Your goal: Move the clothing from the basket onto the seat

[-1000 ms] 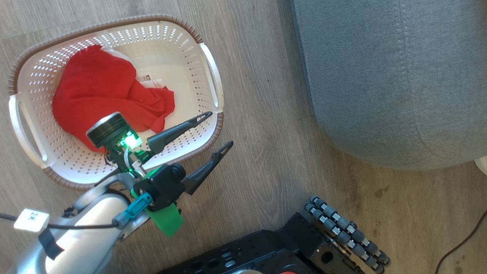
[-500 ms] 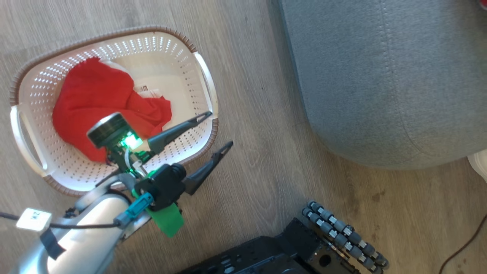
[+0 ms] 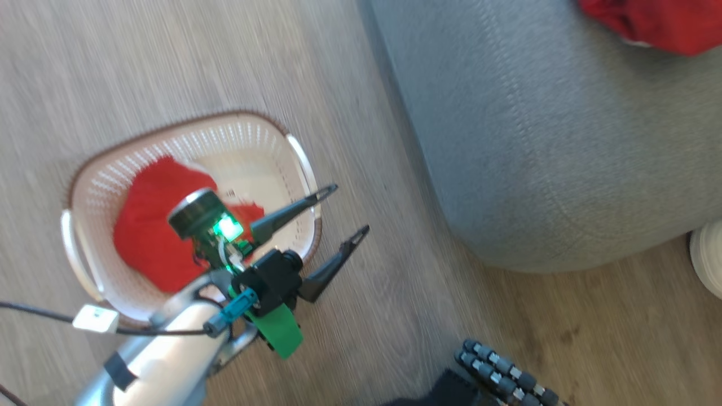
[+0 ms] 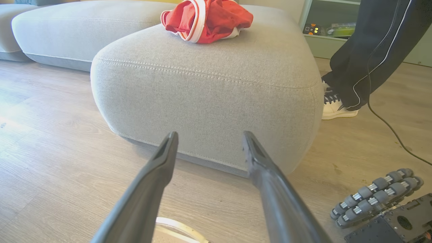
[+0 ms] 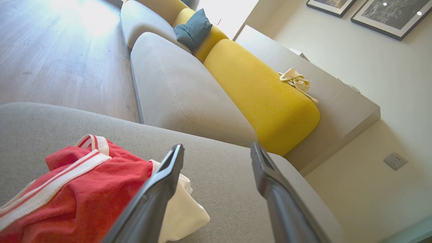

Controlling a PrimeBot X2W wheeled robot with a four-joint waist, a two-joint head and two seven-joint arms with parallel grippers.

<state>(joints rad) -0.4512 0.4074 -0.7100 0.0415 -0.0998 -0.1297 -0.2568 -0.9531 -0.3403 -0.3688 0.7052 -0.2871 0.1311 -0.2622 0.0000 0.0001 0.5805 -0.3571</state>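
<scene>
We see left gripper (image 3: 349,209) spread, empty; basket (image 3: 169,121) with red garment (image 3: 146,237) below-behind its fingers, seat (image 3: 536,141) ahead. Right gripper (image 5: 217,146) spread, empty; trimmed garment (image 5: 84,189) on seat, under-left of it.

Bare floor (image 3: 369,169) is lying open between the basket (image 3: 237,138) and the seat (image 3: 536,169), whose rounded corner is bulging toward it. A person's leg (image 4: 364,50) and shoe (image 4: 332,108) are standing just beside the seat. A red garment (image 4: 216,20) is occupying part of the seat top.
</scene>
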